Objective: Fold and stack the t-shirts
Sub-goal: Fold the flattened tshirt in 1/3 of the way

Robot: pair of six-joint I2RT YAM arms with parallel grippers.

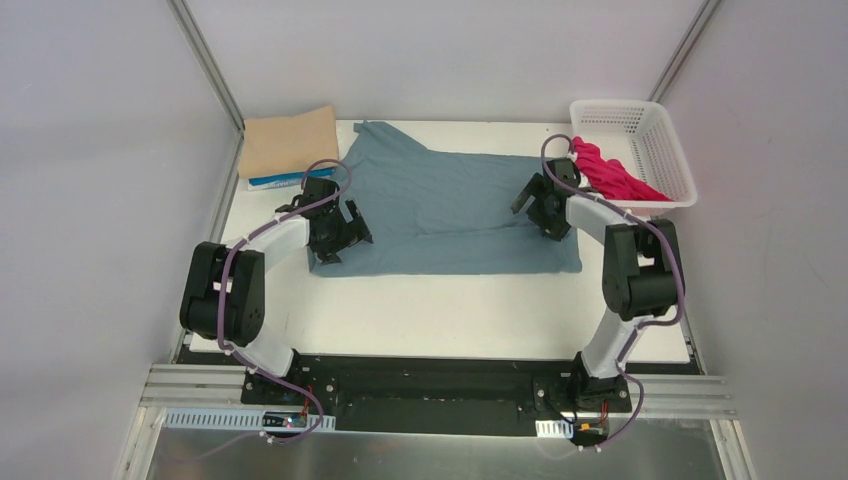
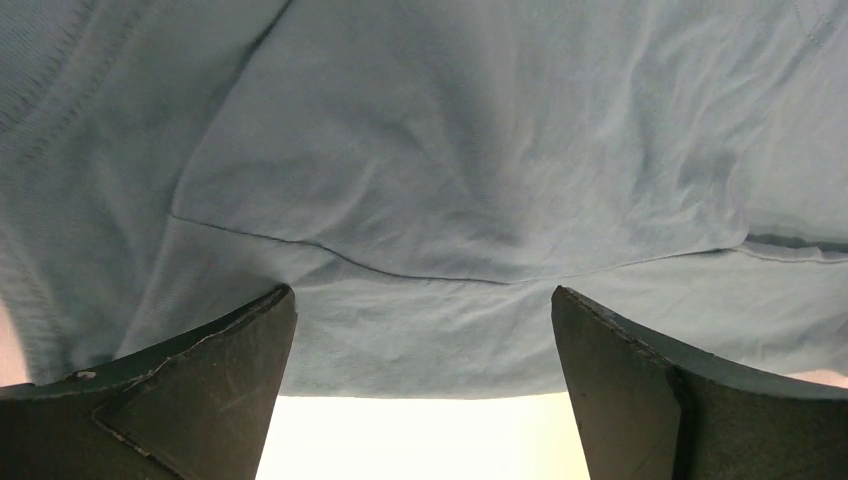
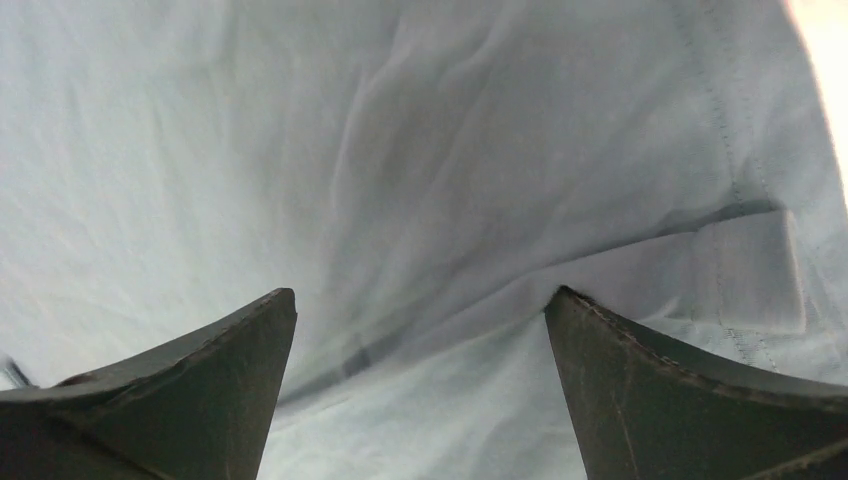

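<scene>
Top external: left gripper [image 1: 336, 238] and right gripper [image 1: 542, 207] flank the spread teal-blue t-shirt [image 1: 450, 210], jaws wide, nothing held. Likely staged to pinch opposite ends for a fold.

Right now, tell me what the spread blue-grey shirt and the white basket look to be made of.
Shirt: soft matte cloth, probably a cotton knit; it wrinkles and shows stitched seams. Basket: seemingly rigid plastic with a smooth finish; its moulded lattice walls stand stiffly.
</scene>
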